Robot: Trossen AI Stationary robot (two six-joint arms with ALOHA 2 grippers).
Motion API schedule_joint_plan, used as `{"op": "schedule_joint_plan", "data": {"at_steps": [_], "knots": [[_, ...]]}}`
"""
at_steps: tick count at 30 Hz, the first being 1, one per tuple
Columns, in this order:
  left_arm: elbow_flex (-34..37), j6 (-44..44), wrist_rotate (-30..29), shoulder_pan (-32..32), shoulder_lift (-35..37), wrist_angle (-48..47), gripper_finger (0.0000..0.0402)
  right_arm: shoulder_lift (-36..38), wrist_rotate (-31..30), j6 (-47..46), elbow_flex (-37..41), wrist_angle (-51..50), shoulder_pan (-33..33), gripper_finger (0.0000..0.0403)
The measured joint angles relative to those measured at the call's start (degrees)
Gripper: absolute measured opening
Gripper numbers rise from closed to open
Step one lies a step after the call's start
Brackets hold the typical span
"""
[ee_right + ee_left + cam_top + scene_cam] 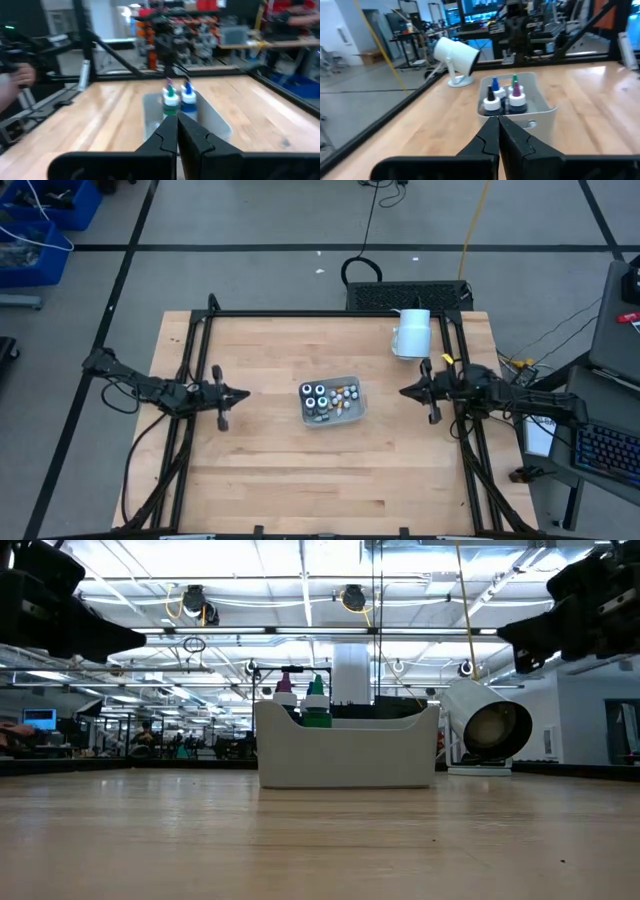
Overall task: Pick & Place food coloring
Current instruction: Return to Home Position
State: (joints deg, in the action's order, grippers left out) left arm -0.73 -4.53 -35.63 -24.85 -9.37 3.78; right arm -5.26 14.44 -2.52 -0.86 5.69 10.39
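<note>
The food coloring (320,396) sits in the bin (358,412) on the desk (300,480). My left fingers (240,393) and right fingers (406,391), closed and empty, flank it. Task looks done.

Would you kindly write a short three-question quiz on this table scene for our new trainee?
1. True or false: the food coloring bottles sit inside the white bin.
2. The left gripper has its fingers: A) open, B) shut, C) holding a bottle.
3. Which gripper is nearer the white lamp?
Key: 1 true; 2 B; 3 the right gripper.
</note>
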Motion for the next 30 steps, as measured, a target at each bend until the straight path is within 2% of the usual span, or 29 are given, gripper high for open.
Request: {"op": "schedule_joint_plan", "data": {"at_steps": [5, 10, 17, 24, 30], "knots": [[0.0, 0.75, 3.12, 0.01, 0.0, -0.03, 0.0018, -0.43, -2.63, -1.31, 0.0, -1.87, 0.0, 0.0], [0.0, 1.43, 3.16, 0.01, 0.0, -0.05, 0.0004, -1.57, -2.63, -1.34, 0.0, -2.06, 0.0, 0.0], [0.0, 1.56, 3.18, 0.01, 0.0, -0.09, 0.0021, -2.69, -2.63, -1.2, 0.0, -1.19, 0.0, 0.0], [0.02, 1.73, 3.72, -0.02, 0.0, -0.11, 0.0004, -3.56, -2.67, -1.27, 0.0, 0.33, 0.0, 0.0], [0.04, 1.87, 4.59, -0.02, 0.0, -0.11, 0.0032, -3.92, -2.64, -2.94, 0.0, -0.88, 0.0, 0.0]]}}
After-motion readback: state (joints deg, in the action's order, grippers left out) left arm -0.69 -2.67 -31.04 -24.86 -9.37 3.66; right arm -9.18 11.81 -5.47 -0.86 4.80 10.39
